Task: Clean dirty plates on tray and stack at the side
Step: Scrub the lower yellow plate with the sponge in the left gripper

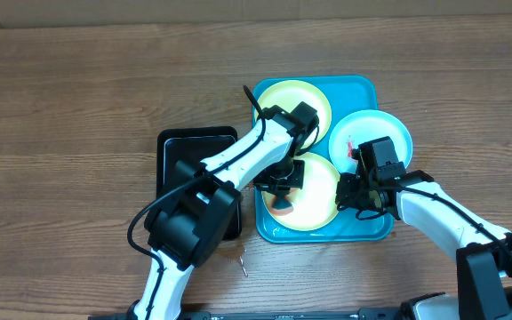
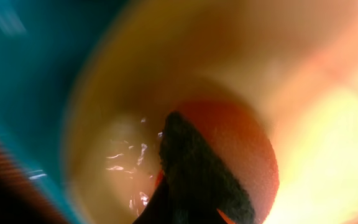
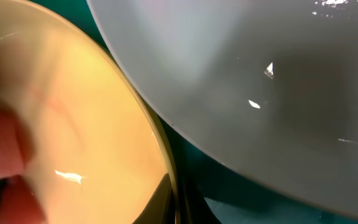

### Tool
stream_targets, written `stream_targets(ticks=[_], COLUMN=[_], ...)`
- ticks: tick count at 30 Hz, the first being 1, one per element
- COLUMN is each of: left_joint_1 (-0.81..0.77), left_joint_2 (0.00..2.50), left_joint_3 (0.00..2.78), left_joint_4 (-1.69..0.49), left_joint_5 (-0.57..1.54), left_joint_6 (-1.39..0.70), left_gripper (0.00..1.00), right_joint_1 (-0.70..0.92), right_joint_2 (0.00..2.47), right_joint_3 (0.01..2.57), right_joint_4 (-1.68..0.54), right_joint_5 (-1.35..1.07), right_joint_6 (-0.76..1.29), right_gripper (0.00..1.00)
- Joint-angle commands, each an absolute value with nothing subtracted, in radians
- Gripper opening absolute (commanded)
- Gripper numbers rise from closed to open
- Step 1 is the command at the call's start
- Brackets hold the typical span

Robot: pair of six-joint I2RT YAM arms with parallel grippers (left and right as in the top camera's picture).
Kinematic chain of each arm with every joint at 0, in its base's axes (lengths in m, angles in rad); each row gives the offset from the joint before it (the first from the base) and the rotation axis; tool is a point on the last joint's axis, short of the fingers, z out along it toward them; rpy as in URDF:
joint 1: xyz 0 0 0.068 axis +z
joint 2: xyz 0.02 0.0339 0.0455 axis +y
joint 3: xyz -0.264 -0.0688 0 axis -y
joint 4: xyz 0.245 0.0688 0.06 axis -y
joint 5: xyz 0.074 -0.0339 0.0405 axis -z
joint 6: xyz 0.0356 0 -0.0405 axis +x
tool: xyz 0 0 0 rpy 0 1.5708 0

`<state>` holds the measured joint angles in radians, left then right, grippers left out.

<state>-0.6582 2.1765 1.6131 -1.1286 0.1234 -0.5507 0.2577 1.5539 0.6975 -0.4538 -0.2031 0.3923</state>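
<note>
The turquoise tray holds three plates. A yellow-green plate lies at the back and a light blue plate with red smears lies at the right. The front yellow-green plate lies between my grippers. My left gripper is down on this plate, shut on an orange sponge with a dark scrub face, which presses on the plate's inside. My right gripper is shut on the plate's right rim. The blue plate lies close beside the rim.
A smaller black tray lies just left of the turquoise tray, partly under my left arm. A small metal piece lies on the wooden table in front of it.
</note>
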Motion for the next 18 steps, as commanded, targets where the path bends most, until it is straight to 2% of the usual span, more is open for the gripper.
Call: stream_targets(ticks=[1, 11, 18], left_joint_1=[-0.627, -0.627, -0.621], left_joint_2=[2.186, 2.185, 2.146], left_joint_3=[1.616, 1.732, 1.902], left_joint_4=[-1.158, -1.251, -1.333], left_joint_5=[-0.183, -0.224, 0.004], left_joint_6=[-0.610, -0.654, -0.548], left_gripper=[0.04, 0.04, 0.04], right_joint_1=[0.259, 0.259, 0.259], right_joint_2=[1.588, 1.588, 1.588], right_joint_3=[0.680, 0.680, 0.680], right_joint_4=[-0.470, -0.470, -0.470], right_joint_5=[-0.136, -0.136, -0.136], right_joint_6=[0.398, 0.398, 0.398], right_gripper=[0.04, 0.04, 0.04])
